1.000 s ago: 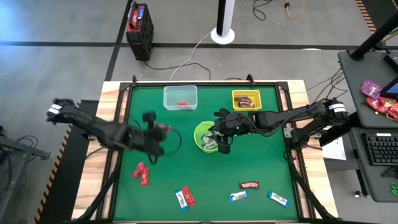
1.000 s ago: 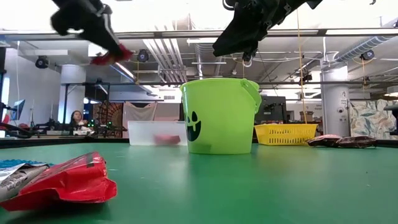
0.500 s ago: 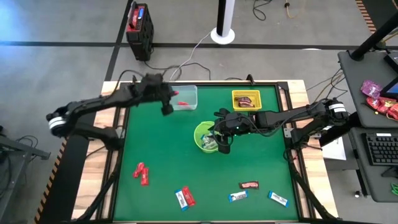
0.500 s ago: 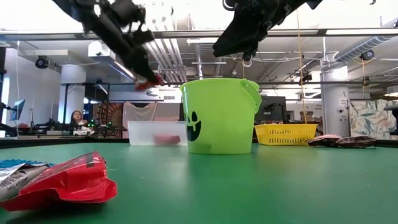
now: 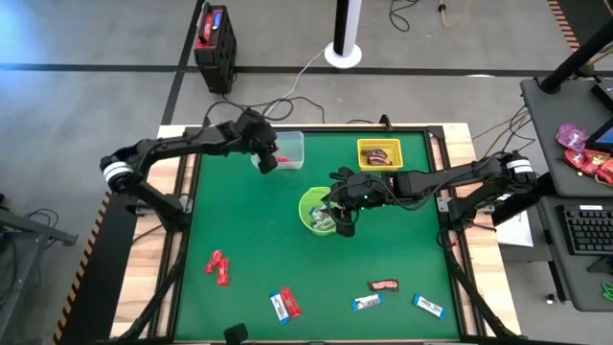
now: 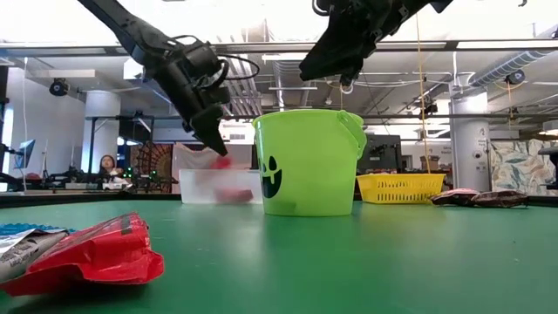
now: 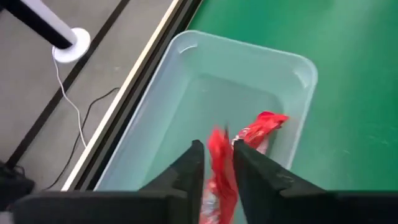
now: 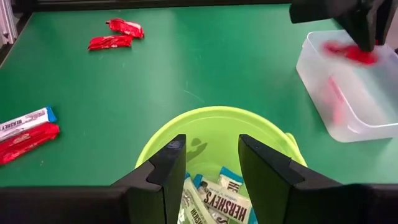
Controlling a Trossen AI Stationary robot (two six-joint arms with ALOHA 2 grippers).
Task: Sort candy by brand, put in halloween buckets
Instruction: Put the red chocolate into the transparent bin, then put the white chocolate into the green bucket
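Landmark: lime-green bucket (image 5: 317,211) mid desk (image 5: 249,240)

Far left of the bucket, toward the near-left corner, two red candies (image 5: 218,266) lie loose on the green. Left end effector (image 7: 216,163) is up-left of the bucket, over the clear box (image 5: 283,146), fingers opening, letting a red candy (image 7: 217,168) go into the box; another red candy (image 7: 261,127) already lies on the box floor

Near edge, down-left of the bucket: a blue-and-white bar touching a red bar (image 5: 283,305)

Right end effector (image 8: 211,160) hangs directly over the bucket mouth, fingers spread, nothing between them; blue-and-white bars (image 8: 214,199) sit inside the bucket

Up-right of the bucket, yellow basket (image 5: 379,153) holds dark brown candy (image 5: 380,153). Down-right of the bucket at the near edge: one brown bar (image 5: 384,285), then two blue-and-white bars (image 5: 368,302) and (image 5: 429,306)

Handling, judged: bars look very light, wrappers thin, crinkly, likely slick; crimped ends floppy, so a pinch on an end lets the bar dangle and swing like the held one did. Better to pinch across the middle of the body, fingers straddling the short width. Not fragile but squashable, so light squeeze. The touching pair near the edge risks a double pick; take the outer side of one bar. Flat-lying wrappers need fingertips right down at the desk surface
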